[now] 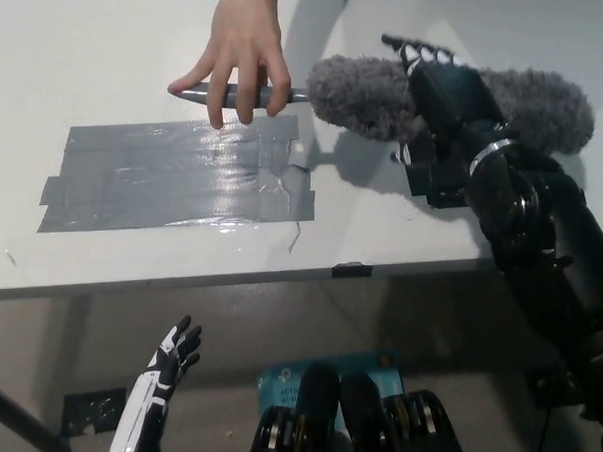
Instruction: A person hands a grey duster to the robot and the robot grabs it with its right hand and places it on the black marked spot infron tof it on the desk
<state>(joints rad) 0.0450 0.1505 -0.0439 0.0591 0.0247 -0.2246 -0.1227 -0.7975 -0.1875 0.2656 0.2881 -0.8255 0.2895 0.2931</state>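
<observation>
Right hand lies over the fluffy head of the grey duster, fingers draped across the top of the pile; they are still open and have not closed on it. Just to the fingers' left the duster narrows to its handle, and there a person's hand pinches the shaft, holding the tool level above the desk so the robot can take the head end. Judged from this, the handover is in progress and the person has not let go. Below and left of the fingers, apart from the duster, lies the dark taped patch flat on the desk, the marked spot; the duster is not on it yet. Left hand hangs well below the desk edge, fingers apart, empty, resting out of the way.
</observation>
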